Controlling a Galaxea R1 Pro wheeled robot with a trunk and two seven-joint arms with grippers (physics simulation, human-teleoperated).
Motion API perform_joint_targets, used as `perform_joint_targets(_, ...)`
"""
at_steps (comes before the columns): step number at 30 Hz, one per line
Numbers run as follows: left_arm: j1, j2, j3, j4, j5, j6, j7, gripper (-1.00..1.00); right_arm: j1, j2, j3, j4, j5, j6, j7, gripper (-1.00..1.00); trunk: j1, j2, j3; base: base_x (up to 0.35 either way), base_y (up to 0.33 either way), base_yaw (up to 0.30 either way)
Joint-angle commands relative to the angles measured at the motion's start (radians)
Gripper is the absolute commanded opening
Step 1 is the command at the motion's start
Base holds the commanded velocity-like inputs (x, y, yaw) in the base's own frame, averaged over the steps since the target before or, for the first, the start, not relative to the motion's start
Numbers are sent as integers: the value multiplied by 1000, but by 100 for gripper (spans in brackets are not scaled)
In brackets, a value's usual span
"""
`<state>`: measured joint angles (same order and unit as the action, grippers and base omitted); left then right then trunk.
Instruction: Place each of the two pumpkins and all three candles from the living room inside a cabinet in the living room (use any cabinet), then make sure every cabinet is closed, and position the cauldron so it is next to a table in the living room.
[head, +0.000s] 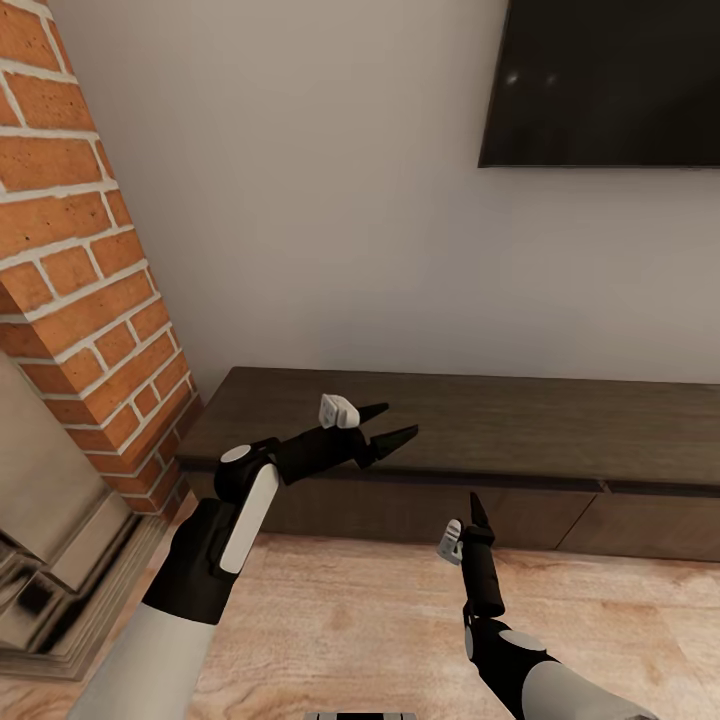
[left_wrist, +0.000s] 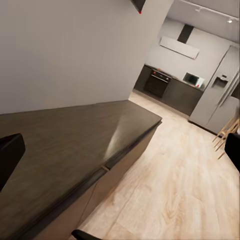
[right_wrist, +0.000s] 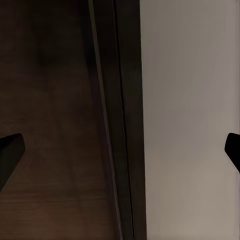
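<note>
Head view: the long low dark-brown wooden cabinet (head: 520, 430) was seen against the pale wall, running from the red-brick fireplace (head: 70, 270) at the left to the right edge of the picture. Its drawer fronts were all seen flush and closed, and its top was bare. A black wall-mounted TV (head: 600, 80) was hung above it. The light wood-plank floor (head: 360, 610) was seen in front of the cabinet.

The left gripper (head: 392, 424) was held over the left part of the cabinet top, pointed to the right, with its two black fingers spread apart and nothing between them. The right gripper (head: 476, 512) was pointed up toward the cabinet front, close to its upper edge. From this angle only one narrow finger outline could be made out, so its spread was not readable here.

Left wrist view: the cabinet top (left_wrist: 75, 150) was seen running toward its far end, with the wood floor (left_wrist: 185, 185) beside it. A dark kitchen (left_wrist: 170, 85) with an oven and a grey fridge was seen in the background. Two dark fingertips were caught at the picture's left and right edges.

Right wrist view: the cabinet's dark wood front and its top edge (right_wrist: 120, 125) were seen up close, with the pale wall (right_wrist: 190, 125) behind. The two dark fingertips (right_wrist: 10, 152) were seen at opposite edges of the picture, wide apart and holding nothing.
</note>
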<state>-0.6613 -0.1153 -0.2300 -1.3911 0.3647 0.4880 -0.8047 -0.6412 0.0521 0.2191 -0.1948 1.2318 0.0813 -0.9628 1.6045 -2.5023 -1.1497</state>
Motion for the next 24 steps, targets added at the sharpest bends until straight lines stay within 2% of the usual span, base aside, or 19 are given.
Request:
perform_joint_targets(1, 0, 0, 0, 0, 3, 0, 0, 100, 0, 0, 0, 0, 0, 0, 0, 100, 0, 0, -4, 0, 0, 0)
perform_joint_targets(2, 0, 0, 0, 0, 16, 0, 0, 100, 0, 0, 1, 0, 0, 0, 0, 100, 1, 0, -8, 0, 0, 0)
perform_joint_targets(6, 0, 0, 0, 0, 25, 1, 3, 100, 1, 1, 7, 0, 12, 0, -2, 100, 3, -1, -23, 0, 0, 0)
perform_joint_targets(19, -1, 0, 0, 1, 26, 1, 7, 100, 2, 3, 11, -3, 17, 5, -11, 100, 9, -4, -73, 0, 0, 0)
perform_joint_targets(24, -1, 1, 0, 0, 26, -1, 3, 100, 2, 3, 11, -4, 17, 3, -29, 100, 9, -4, -73, 0, 0, 0)
